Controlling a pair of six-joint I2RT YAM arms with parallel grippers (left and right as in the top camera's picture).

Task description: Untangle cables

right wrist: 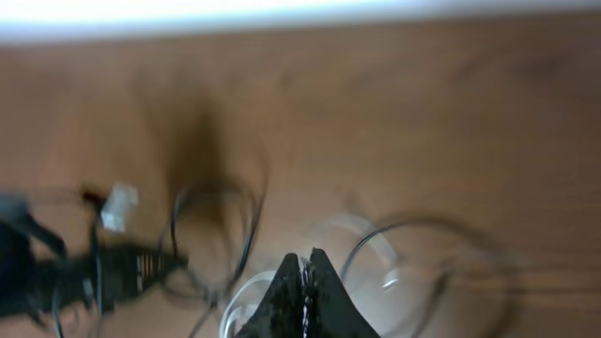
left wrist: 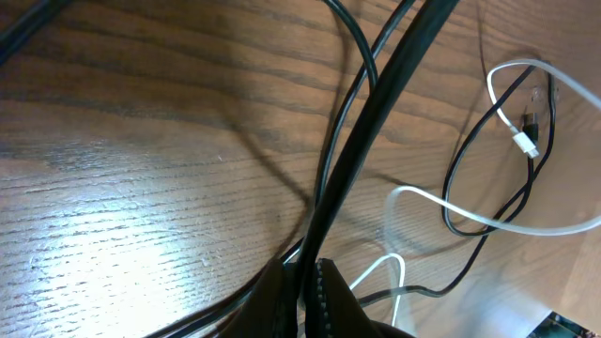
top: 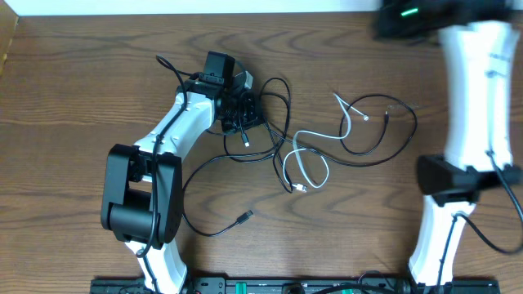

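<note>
Left jaws seem clamped on a black cable; right jaws, blurred, sit pressed together, empty.

The wooden table is showing grain, faintly glossy under light. Black cables and a white cable are looking smooth, plastic-coated.

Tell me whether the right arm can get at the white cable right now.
Probably yes. The white cable lies mid-table with bare wood toward the right arm. The left gripper is off to the side, shut on a black cable. The right gripper is shut and must open first.
</note>
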